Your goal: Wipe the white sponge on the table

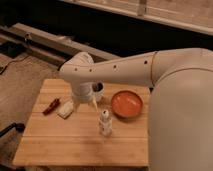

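The white sponge (65,109) lies flat on the left part of the light wooden table (60,145). My gripper (85,104) hangs from the white arm just right of the sponge, well above the planks. Its fingers point down and stand open, and the sponge is not between them. One pale fingertip (94,102) shows on the right side; the other shows on the left.
A small red elongated object (51,106) lies left of the sponge. An orange bowl (127,104) sits at the right, an upright white bottle-like figure (104,122) stands in the middle, and a pale cup (98,88) is behind the gripper. My white body fills the right side.
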Motion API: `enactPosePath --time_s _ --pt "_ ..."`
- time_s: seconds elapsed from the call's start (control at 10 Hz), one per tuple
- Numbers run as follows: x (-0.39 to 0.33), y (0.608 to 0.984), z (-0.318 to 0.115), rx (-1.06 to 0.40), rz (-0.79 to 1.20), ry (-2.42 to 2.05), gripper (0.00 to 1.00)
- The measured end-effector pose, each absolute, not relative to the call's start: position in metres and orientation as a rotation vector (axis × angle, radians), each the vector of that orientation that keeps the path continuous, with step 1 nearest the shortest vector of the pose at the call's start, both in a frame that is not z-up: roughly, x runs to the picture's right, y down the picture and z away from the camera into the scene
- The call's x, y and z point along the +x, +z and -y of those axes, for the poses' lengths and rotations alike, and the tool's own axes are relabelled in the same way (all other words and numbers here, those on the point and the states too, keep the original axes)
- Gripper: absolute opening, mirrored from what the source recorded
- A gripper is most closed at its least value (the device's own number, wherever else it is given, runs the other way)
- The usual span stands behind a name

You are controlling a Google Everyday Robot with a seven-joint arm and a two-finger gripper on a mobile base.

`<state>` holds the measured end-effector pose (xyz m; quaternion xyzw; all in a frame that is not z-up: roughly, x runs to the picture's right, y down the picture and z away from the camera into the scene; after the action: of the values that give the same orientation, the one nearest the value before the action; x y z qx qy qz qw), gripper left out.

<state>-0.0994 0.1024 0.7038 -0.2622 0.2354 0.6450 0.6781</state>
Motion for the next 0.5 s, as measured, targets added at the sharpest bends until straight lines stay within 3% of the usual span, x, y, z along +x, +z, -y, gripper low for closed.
enactPosePath --time_s 0.5 --pt "-0.0997 0.7031 -0.1018 -0.588 -0.528 1.449 0.65"
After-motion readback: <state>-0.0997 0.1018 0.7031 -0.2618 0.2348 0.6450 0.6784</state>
